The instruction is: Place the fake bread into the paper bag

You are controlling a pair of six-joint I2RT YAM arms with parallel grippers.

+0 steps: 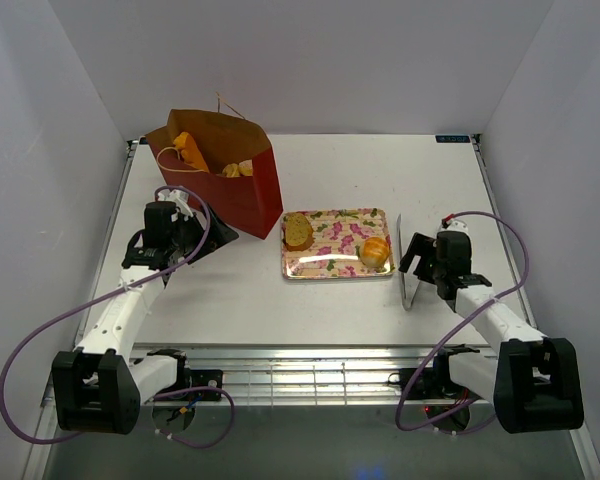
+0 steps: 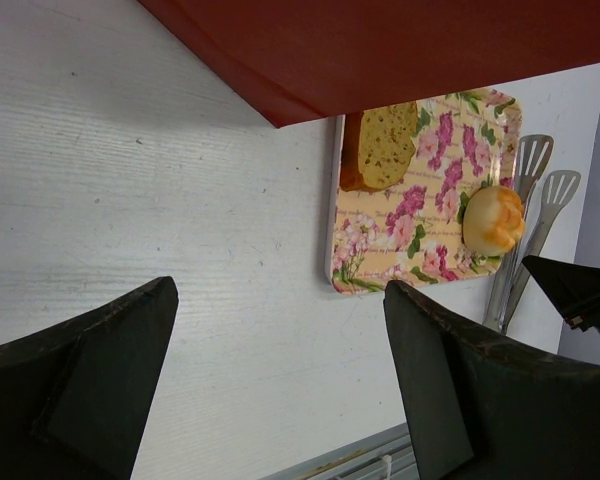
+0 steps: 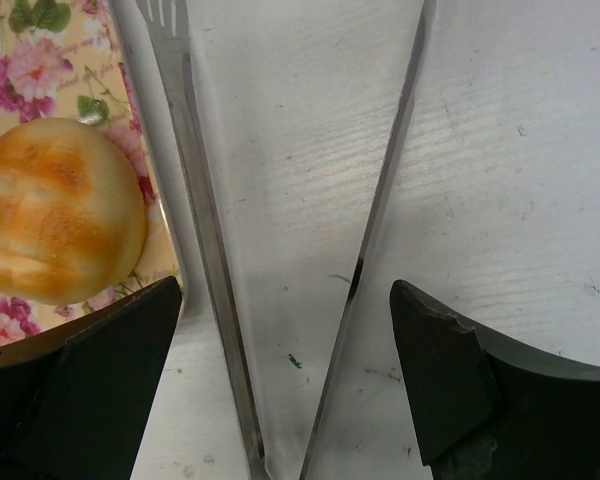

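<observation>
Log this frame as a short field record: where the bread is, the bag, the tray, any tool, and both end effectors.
bag: paper bag, upright, mouth open, far left
bread in bag: pastries visible inside
bread on tray: toast slice, round roll
tray: floral tray, right of the bag
tool: metal tongs, lying just right of the tray
left end effector: open, empty, beside the bag
right end effector: open, straddling the tongs' arms, not gripping
</observation>
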